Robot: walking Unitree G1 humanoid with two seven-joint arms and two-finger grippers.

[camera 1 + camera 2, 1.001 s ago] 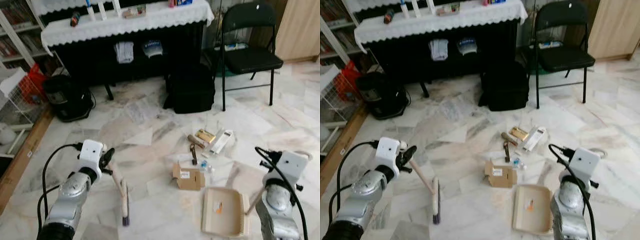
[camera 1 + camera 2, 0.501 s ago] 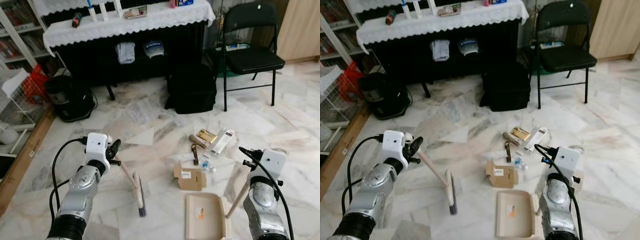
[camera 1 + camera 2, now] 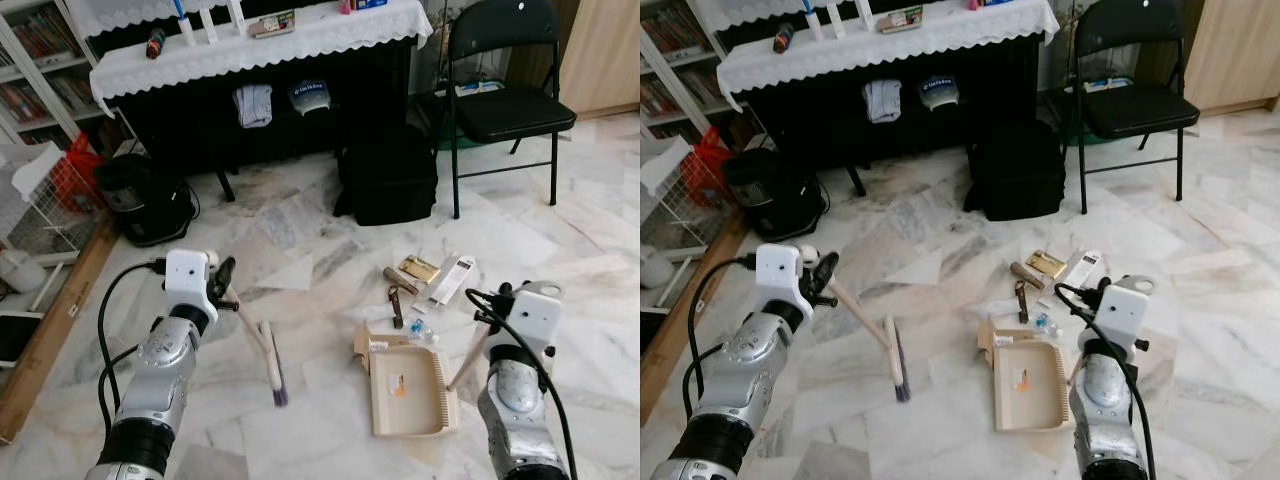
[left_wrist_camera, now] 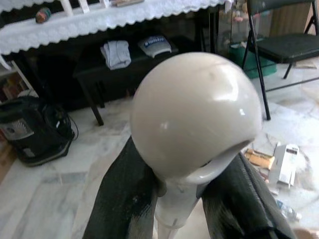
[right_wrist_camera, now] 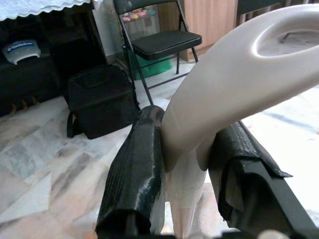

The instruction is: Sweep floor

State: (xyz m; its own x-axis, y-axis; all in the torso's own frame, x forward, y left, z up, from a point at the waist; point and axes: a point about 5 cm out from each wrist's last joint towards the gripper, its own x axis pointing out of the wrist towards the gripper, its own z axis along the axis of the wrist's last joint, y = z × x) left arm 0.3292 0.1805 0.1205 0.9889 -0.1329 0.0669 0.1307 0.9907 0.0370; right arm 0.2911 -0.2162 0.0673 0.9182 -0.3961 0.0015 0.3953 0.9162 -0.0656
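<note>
Two tools are held at the marble floor (image 3: 560, 250): the beige dustpan (image 3: 408, 392) hangs partly over the cardboard box (image 3: 372, 337), its handle clamped by the right gripper (image 5: 182, 196). The left gripper (image 4: 182, 199) is closed on the brush (image 3: 268, 358), whose head touches the floor left of the dustpan.
</note>
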